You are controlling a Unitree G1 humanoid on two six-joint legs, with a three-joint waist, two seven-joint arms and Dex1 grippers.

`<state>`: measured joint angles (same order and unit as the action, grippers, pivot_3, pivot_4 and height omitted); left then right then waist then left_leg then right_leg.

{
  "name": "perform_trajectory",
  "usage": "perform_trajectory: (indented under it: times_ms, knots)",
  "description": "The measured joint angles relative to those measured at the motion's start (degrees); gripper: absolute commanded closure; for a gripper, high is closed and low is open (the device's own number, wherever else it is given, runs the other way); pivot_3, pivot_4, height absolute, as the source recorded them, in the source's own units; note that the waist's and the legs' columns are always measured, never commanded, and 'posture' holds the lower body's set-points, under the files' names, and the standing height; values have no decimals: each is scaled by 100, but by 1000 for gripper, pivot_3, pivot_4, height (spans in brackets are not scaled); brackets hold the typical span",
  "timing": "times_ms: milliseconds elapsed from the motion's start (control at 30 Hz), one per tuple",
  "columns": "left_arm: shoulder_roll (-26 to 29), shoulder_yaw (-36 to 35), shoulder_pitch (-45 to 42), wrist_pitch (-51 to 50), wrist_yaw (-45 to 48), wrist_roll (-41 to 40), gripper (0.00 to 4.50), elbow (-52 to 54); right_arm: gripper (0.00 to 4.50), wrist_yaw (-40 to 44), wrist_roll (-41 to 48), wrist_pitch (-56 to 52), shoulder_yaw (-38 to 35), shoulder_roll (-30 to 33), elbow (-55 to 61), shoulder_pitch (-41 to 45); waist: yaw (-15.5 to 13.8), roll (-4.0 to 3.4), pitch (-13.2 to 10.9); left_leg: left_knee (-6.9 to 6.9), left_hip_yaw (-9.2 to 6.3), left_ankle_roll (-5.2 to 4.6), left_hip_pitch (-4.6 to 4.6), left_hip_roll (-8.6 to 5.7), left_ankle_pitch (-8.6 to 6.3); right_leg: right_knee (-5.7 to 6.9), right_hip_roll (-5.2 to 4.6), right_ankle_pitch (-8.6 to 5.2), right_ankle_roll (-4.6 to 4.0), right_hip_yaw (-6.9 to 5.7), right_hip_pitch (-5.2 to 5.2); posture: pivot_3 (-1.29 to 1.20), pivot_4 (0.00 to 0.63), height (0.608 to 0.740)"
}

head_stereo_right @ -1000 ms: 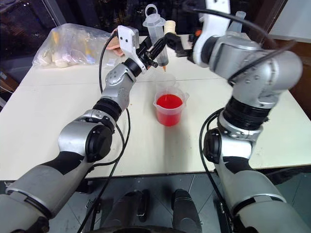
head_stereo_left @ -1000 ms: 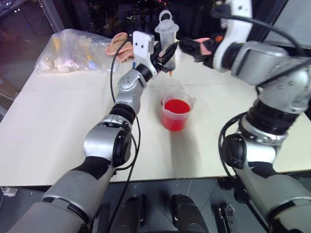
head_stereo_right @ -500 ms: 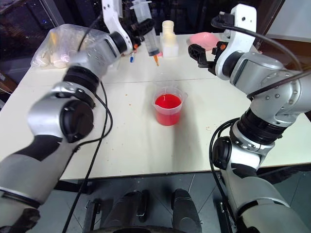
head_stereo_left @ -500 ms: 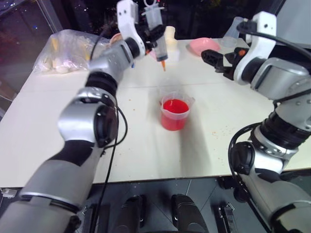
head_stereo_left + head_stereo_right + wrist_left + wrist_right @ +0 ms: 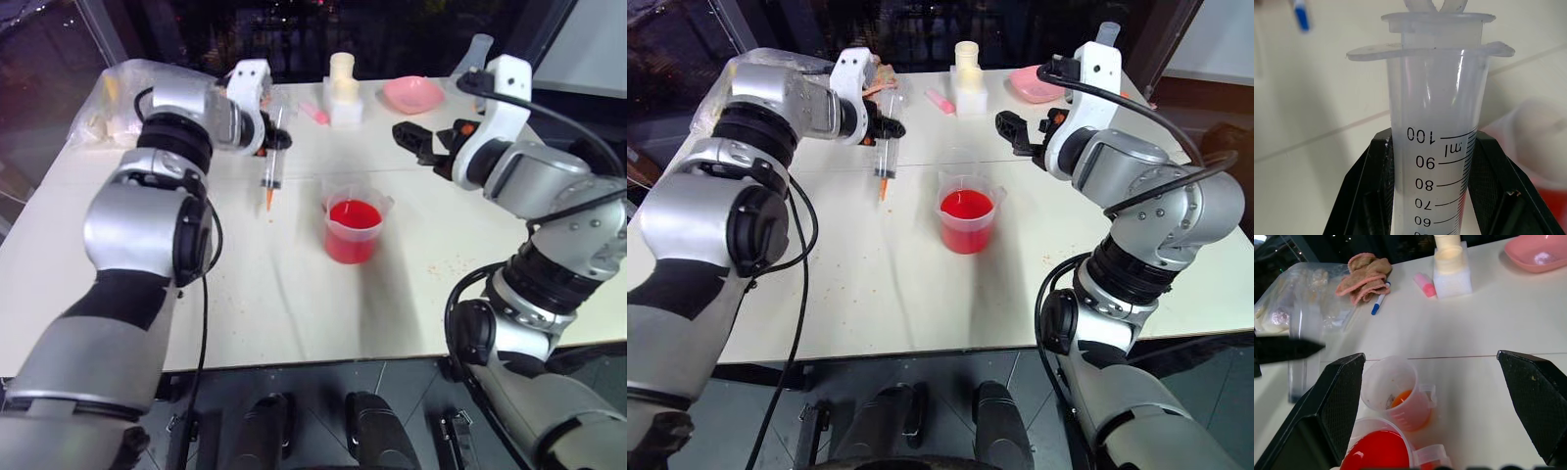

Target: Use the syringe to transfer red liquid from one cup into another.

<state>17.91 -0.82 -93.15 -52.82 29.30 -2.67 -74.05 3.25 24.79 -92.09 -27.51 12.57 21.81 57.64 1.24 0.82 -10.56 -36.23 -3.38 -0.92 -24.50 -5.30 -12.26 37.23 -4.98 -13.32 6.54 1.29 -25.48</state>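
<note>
The syringe [image 5: 271, 168] is held upright, orange tip down, in the clenched left gripper [image 5: 270, 139] beside the beaker [image 5: 353, 229] of red liquid [image 5: 354, 215], while the right gripper [image 5: 419, 142] is spread wide, grasping nothing.

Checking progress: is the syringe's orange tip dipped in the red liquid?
No, the syringe hangs from the left gripper, beside the beaker.

A pale tabletop [image 5: 118, 255] carries the clutter. At its far left corner lies a clear plastic bag [image 5: 118, 93] with pale items inside. Just beside it sit a crumpled pinkish cloth [image 5: 1364, 271] and a blue-capped pen [image 5: 1378, 304]. Farther along the back edge stand a white bottle [image 5: 967, 67], a pink marker [image 5: 940, 100] near it, and a pink bowl [image 5: 412, 93].
</note>
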Motion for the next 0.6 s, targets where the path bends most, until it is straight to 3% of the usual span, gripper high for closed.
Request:
perform_trajectory:
  times_ms: [333,467,600]
  knots:
    - [-130,839,204,-1427,525,630,2954,-134,38,-79,35,0,36,-187,46,-178,-23,0,0,-2,0,0,-2,-1,0,-1,-2,0,0,0,1,0,150,740]
    - [-110,616,278,-1581,161,577,2954,-133,38,-90,37,0,33,-186,46,-201,-14,0,0,-1,0,0,-2,1,0,1,-4,0,0,2,-2,0,150,740]
    - [-111,-53,374,-1688,-698,320,2954,-131,38,-92,60,0,38,-186,46,-242,-25,0,0,-2,0,1,-2,0,-1,1,-6,0,0,4,-1,0,150,740]
